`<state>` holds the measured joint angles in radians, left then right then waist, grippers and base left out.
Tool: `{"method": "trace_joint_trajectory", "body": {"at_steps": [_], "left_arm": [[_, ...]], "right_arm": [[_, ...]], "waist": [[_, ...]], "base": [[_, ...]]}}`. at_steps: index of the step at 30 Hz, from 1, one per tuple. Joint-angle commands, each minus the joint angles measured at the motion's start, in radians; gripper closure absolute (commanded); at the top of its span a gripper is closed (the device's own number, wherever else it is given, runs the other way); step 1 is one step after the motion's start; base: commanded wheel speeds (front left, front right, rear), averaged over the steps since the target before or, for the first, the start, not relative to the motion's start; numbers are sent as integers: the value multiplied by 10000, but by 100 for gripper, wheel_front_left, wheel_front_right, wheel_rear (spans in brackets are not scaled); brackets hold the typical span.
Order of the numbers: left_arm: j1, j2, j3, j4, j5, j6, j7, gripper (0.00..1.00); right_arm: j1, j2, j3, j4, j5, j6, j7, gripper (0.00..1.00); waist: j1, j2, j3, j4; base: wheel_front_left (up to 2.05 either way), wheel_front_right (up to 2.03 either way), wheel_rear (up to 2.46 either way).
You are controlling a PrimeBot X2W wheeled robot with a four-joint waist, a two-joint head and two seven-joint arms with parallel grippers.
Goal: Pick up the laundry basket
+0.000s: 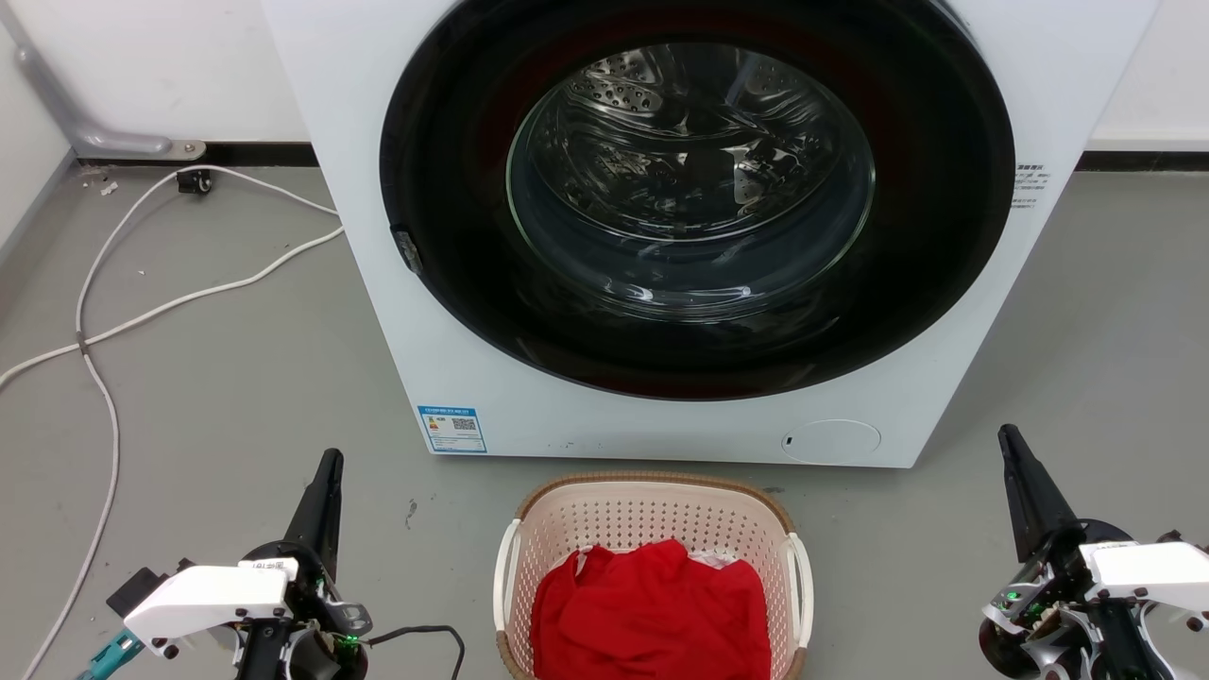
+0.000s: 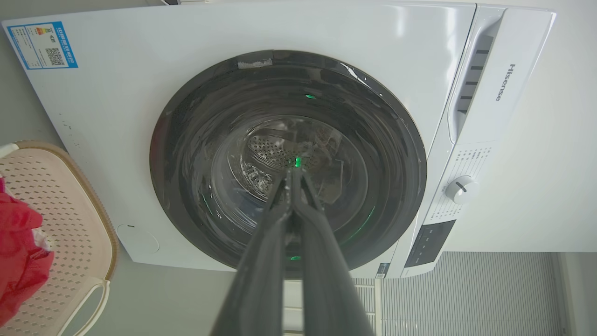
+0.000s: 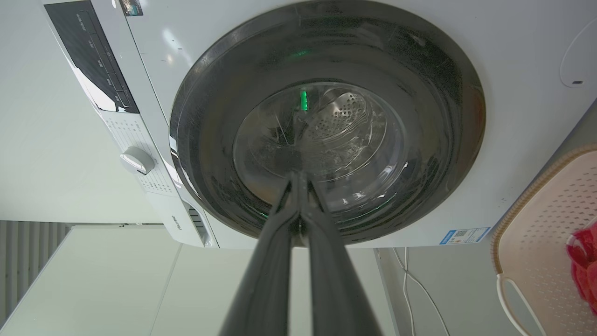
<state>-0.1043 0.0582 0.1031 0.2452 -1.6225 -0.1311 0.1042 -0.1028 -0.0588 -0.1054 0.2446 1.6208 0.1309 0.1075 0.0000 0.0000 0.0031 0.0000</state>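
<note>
The laundry basket (image 1: 652, 518) is seen on the floor (image 1: 897, 567) in the middle, just before the washing machine (image 1: 661, 425), with a red cloth (image 1: 652, 614) inside. Its white handles (image 1: 507, 576) are turned to left and right. Its near end is cut off, so the long axis cannot be judged surely. The left gripper (image 1: 331, 465) is placed to its left and the right gripper (image 1: 1011, 444) to its right, the left one judged a little nearer. In both wrist views the fingers are pressed together and nothing is held. Bare floor is left on both sides for moving inward. The far rim is close to the machine. A white cable (image 1: 104, 378) lies well apart on the left.
</note>
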Motion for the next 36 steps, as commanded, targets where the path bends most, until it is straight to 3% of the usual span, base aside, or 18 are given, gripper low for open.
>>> {"method": "trace_joint_trajectory", "body": {"at_steps": [1, 3, 4, 13, 36], "left_arm": [[-83, 0, 29, 8, 29, -26, 61, 100], [-84, -2, 33, 8, 32, -26, 64, 100], [9, -10, 4, 17, 0, 2, -6, 0], [268, -63, -68, 74, 152, 6, -272, 0], [513, -65, -851, -1189, 5268, 731, -1390, 0]], "right_arm": [[-111, 36, -14, 15, -29, -3, 33, 100], [-111, 40, -16, 14, -31, -3, 36, 100], [11, 6, -4, 15, -2, 0, -2, 0], [314, 34, 29, 137, -292, -2, -270, 0], [743, 48, 571, -1174, -6456, -1, -1402, 0]], "waist": [[0, 0, 0, 0], [0, 0, 0, 0], [2, 0, 0, 0], [4, 0, 4, -4], [3, 0, 68, -30]], "base": [[0, 0, 0], [0, 0, 0], [0, 0, 0], [0, 0, 0], [0, 0, 0]]}}
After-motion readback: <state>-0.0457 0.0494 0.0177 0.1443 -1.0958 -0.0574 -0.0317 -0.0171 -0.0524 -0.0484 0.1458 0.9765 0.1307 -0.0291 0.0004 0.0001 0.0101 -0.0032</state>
